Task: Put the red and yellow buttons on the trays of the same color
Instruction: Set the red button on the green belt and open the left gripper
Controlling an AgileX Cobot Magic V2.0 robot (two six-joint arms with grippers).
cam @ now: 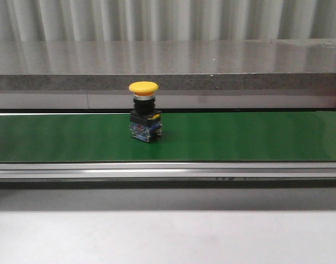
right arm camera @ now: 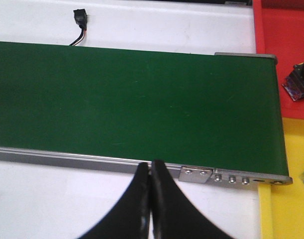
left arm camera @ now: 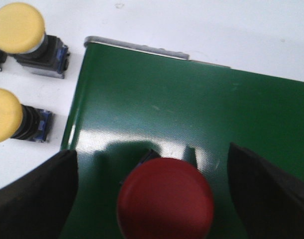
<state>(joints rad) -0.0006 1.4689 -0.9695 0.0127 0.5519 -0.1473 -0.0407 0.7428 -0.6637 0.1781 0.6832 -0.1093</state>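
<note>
**A:** Buttons first: where are they? I count 1 yellow button (cam: 144, 110) standing upright on the green conveyor belt (cam: 239, 137) in the front view.

**B:** Yes, yellow cap up, black collar, blue base on the belt, a little left of the middle. The left wrist view shows more: a red button (left arm camera: 165, 198) stands on the belt near its end, cap toward the camera.

**A:** And the left end effector (left arm camera: 156, 199)?

**B:** Its 2 fingers (left arm camera: 40, 196) are spread wide, 1 on each side of the red button, with a clear gap on both sides. Nothing is gripped.

**A:** What lies beside the belt there?

**B:** 2 more yellow buttons on the white surface (left arm camera: 241, 30), standing upright just off the belt's end: the upper yellow button (left arm camera: 27, 37) and the lower yellow button (left arm camera: 15, 117).

**A:** The right end effector (right arm camera: 151, 199)?

**B:** Fingers pressed together, tips touching, nothing between them. It hangs over the near metal rail (right arm camera: 67, 158) of the belt.

**A:** Any trays?

**B:** In the right wrist view, a red tray (right arm camera: 281, 55) sits past the belt's end with a button's blue base (right arm camera: 297, 82) showing at the frame edge, and a yellow tray (right arm camera: 286, 209) adjoins it. A small black connector (right arm camera: 81, 17) with wires lies on the surface beyond the belt.
</note>
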